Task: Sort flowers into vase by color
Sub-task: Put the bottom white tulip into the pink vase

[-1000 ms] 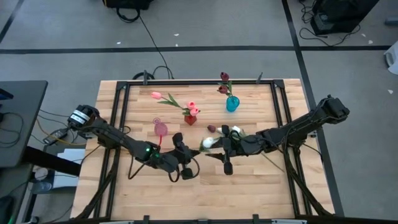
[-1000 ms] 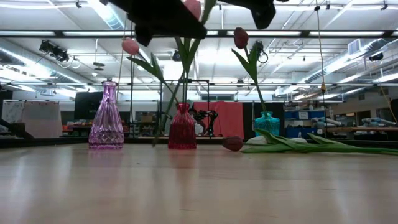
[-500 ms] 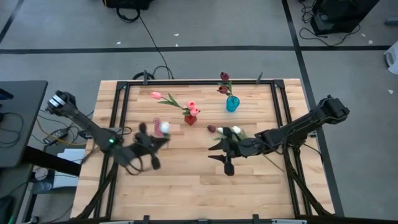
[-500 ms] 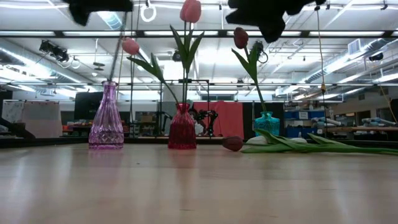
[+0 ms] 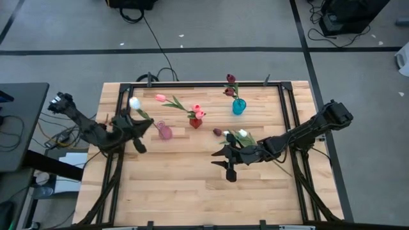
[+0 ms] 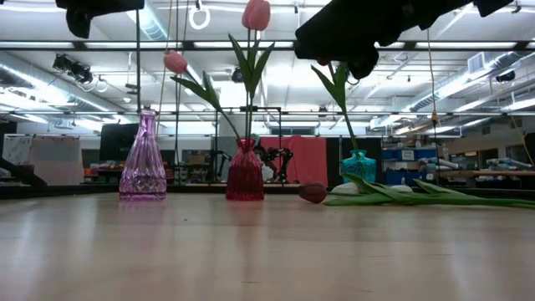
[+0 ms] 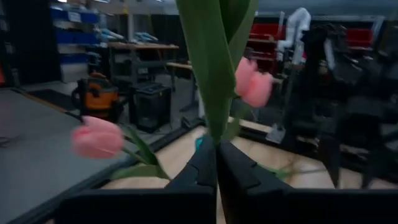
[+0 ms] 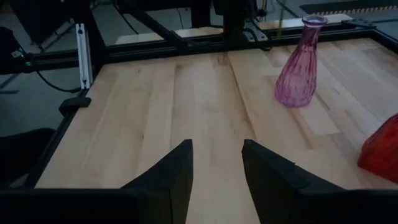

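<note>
On the light wooden slatted table [image 5: 192, 185] no brand, label or writing can be read. Three small vases stand toward its far side: a ribbed pink glass vase [image 5: 165, 131] [image 6: 143, 159] [image 8: 301, 66], a red glass vase [image 5: 195, 122] [image 6: 244, 172] [image 8: 383, 148] and a teal glass vase [image 5: 238, 106] [image 6: 359, 166].

Nine artificial tulips with thin green stems can be counted. Three pink-headed tulips [image 5: 197, 111] [image 6: 256, 15] [image 7: 252, 82] stand in the red vase, one leaning out toward the left arm's side. Two dark maroon tulips [image 5: 230, 79] [image 6: 324, 52] rise from the teal vase. Loose stems lie flat on the boards between the teal vase and the right gripper: one maroon tulip [image 5: 218, 132] [image 6: 313, 193] and two white tulips [image 5: 243, 134] can be made out, their leaves overlapping.

The ninth, a white-headed tulip [image 5: 135, 103], is in the left gripper [image 5: 131, 126] [image 7: 217, 163], whose fingers are pressed together on its green stem [image 7: 208, 68], just beside the pink vase, with the white head out toward the table's far left corner.

The right gripper [image 5: 230, 167] [image 8: 216, 163] hovers over bare boards near the loose stems, its fingers apart and holding nothing.
</note>
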Robot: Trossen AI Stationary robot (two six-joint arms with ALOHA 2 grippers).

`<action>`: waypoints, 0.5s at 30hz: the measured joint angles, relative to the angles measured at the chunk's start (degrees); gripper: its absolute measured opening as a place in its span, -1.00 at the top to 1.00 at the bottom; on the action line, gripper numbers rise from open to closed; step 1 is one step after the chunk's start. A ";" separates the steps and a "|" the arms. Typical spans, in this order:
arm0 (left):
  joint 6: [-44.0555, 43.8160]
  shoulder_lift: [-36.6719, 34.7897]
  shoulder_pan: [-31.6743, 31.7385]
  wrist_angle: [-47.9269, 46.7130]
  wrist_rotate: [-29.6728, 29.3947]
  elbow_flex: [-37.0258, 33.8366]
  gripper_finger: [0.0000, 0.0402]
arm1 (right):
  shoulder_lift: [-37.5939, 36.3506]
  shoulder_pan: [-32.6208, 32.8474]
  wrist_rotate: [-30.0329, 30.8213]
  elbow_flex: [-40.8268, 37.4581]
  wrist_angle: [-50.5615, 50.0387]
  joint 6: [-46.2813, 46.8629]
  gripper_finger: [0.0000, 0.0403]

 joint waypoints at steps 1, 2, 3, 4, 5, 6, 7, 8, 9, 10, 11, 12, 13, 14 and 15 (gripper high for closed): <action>1.06 -0.84 0.00 0.00 -0.67 0.00 0.98 | 0.06 0.10 0.05 0.00 -0.28 -0.08 0.25; 2.30 -1.59 0.00 -0.07 -1.44 0.00 0.98 | 0.19 0.11 0.00 0.00 -0.27 -0.24 0.25; 3.54 -2.36 0.00 -0.05 -2.22 0.00 0.98 | 0.37 0.11 0.03 0.00 -0.13 -0.24 0.25; 4.73 -3.08 0.00 -0.11 -3.03 0.00 0.98 | 0.41 0.13 0.05 0.00 -0.19 -0.24 0.25; 5.75 -3.70 0.01 -0.11 -3.83 0.00 0.98 | 0.47 0.13 0.09 0.00 -0.21 -0.24 0.25; 6.39 -4.35 0.04 -0.04 -4.55 0.00 0.98 | 0.49 0.13 0.10 0.00 -0.21 -0.24 0.25; 7.19 -4.94 0.04 -0.07 -5.25 0.00 0.98 | 0.49 0.13 0.23 0.00 -0.19 -0.24 0.25; 7.57 -5.42 0.04 -0.04 -5.87 0.00 0.98 | 0.49 0.13 0.32 0.00 -0.18 -0.26 0.25; 7.80 -5.83 0.07 -0.02 -6.39 0.00 0.98 | 0.49 0.13 0.57 0.00 -0.16 -0.28 0.25; 7.90 -6.23 0.07 -0.02 -6.39 0.00 0.98 | 0.49 0.13 0.93 0.00 -0.16 -0.28 0.25; 7.95 -6.54 0.07 -0.02 -6.35 0.00 0.98 | 0.49 0.13 1.19 0.00 -0.01 -0.31 0.25; 7.95 -6.64 0.07 -0.05 -6.38 0.00 0.97 | 0.49 0.13 1.32 0.00 0.21 -0.31 0.25; 7.97 -6.71 0.07 0.18 -6.39 0.00 0.97 | 0.49 0.13 1.33 0.00 0.26 -0.31 0.25; 8.15 -6.71 0.07 0.59 -6.45 0.00 0.97 | 0.49 0.13 1.33 0.00 0.24 -0.32 0.25; 8.47 -6.70 0.07 1.08 -6.63 0.00 0.97 | 0.49 0.13 1.33 0.00 0.30 -0.36 0.25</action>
